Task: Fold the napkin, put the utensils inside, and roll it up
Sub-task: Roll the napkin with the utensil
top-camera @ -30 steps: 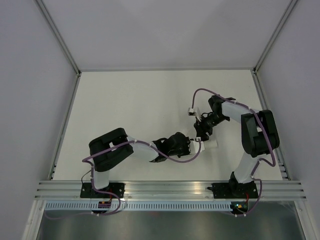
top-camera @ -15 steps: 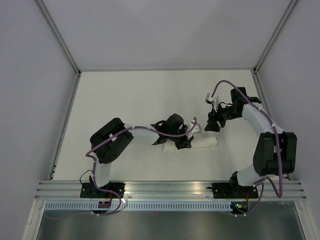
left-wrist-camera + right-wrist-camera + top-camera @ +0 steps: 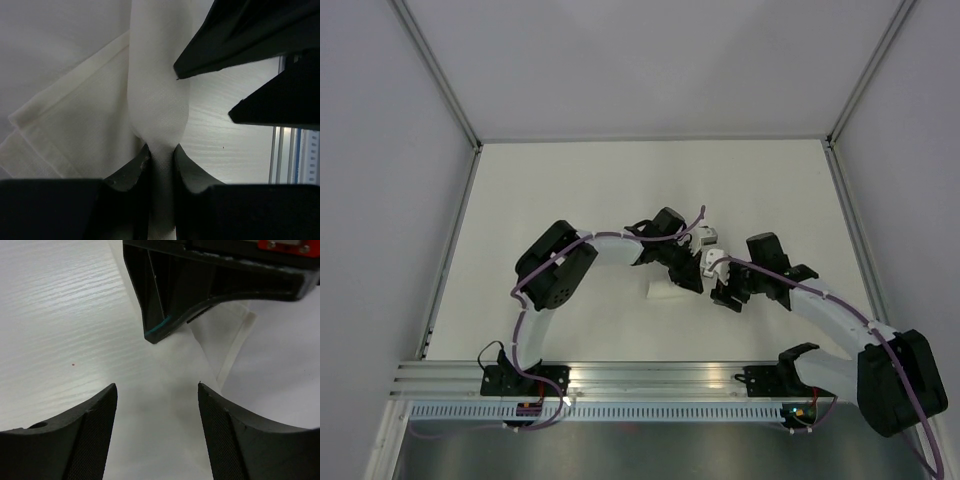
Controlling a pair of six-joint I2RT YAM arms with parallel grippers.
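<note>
The napkin (image 3: pixel 665 292) lies as a slim white roll at the table's centre, most of it hidden under both grippers. My left gripper (image 3: pixel 692 280) is shut on a fold of the napkin (image 3: pixel 155 90), pinched tightly between its fingertips (image 3: pixel 161 150). My right gripper (image 3: pixel 720 292) is open, and its jaws (image 3: pixel 157 387) straddle the napkin's white cloth (image 3: pixel 160 435) without closing on it. The left gripper's black body (image 3: pixel 210 280) hangs just ahead of it. The right gripper's fingers (image 3: pixel 240 35) show close by in the left wrist view. The knife is hidden.
The pale tabletop (image 3: pixel 570 200) is bounded by grey walls at the back and sides. An aluminium rail (image 3: pixel 660 380) runs along the near edge and also shows in the left wrist view (image 3: pixel 295 165). The two arms crowd together at the centre.
My right arm has swung from the far right down to the near side and now meets the roll's right end. My left gripper has kept its place on the roll and stays shut on the cloth.
</note>
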